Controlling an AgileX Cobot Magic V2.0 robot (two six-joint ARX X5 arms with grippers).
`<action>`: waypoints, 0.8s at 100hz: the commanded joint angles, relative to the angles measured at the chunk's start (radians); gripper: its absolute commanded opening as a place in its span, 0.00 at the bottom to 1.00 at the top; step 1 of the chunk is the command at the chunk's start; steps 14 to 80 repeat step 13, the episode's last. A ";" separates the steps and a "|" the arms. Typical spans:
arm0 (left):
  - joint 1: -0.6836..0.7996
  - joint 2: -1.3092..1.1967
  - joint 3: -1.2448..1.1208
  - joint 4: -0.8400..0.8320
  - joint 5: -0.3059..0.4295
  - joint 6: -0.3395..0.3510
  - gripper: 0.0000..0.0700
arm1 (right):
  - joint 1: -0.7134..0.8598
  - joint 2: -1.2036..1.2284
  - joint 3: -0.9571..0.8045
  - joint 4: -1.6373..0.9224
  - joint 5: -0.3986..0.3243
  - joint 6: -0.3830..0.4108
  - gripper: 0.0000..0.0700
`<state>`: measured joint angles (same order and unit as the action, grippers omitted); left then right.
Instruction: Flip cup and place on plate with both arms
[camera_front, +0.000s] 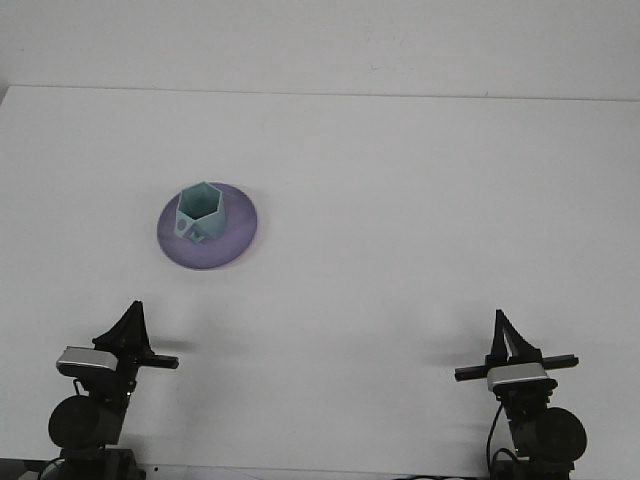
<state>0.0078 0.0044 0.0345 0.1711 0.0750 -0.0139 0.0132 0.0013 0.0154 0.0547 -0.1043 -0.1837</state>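
Sitting mouth-up on the plate, the cup looks placed (task seemingly done); left gripper and right gripper sit well short of the plate, empty, fingers look closed.

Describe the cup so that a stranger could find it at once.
On the white table, look left of centre for the round purple plate. The cup stands upright on it, mouth open upward: pale teal, with a five-sided rim, the only thing on the plate.
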 joint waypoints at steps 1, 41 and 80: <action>-0.002 0.000 -0.021 0.010 0.002 -0.002 0.02 | 0.002 0.000 -0.003 0.013 0.000 0.011 0.00; -0.002 0.000 -0.021 0.010 0.002 -0.002 0.02 | 0.002 0.000 -0.003 0.013 0.000 0.011 0.00; -0.002 0.000 -0.021 0.010 0.002 -0.002 0.02 | 0.002 0.000 -0.003 0.013 0.000 0.011 0.00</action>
